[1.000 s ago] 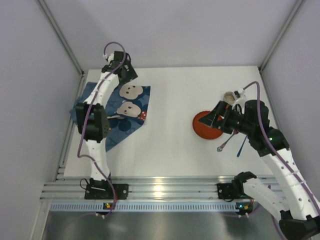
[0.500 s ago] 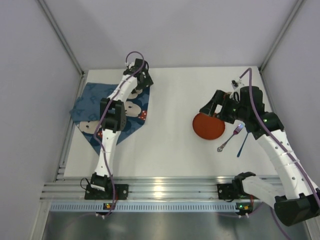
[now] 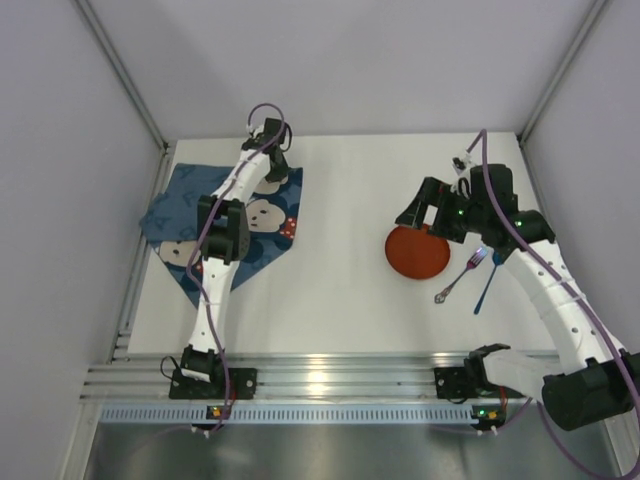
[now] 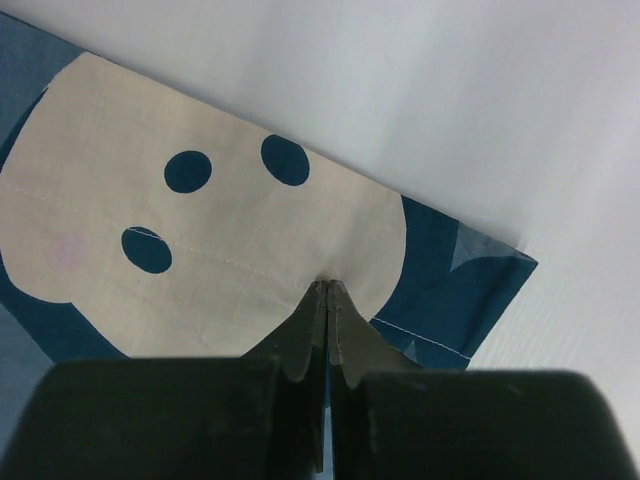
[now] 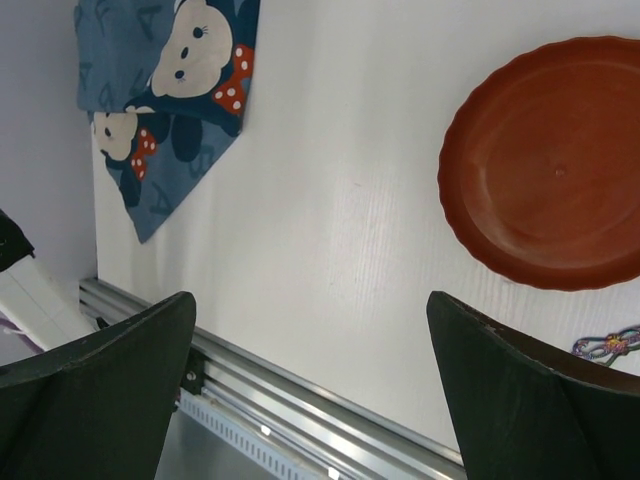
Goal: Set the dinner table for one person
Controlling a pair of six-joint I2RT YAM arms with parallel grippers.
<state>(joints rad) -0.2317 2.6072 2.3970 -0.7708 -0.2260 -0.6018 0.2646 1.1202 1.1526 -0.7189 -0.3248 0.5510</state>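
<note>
White dinner table [image 3: 340, 300], grey walls [image 3: 400, 60]; left pincer [image 4: 328, 290] pinches mat [image 4: 200, 260]; right pincer [image 5: 310, 300] wide, empty.

We're seeing a wide bare strip of the dinner table [image 3: 340, 220] running btwn the blue mat [image 3: 180, 200] at left & the red plate [image 3: 418, 255] at right. The left arm [image 3: 222, 235] is lying across the mat; fork [image 3: 458, 281] & blue utensil [image 3: 484, 292] are crowding the plate's right side, w/ the right arm [image 3: 545, 275] just beyond.
</note>
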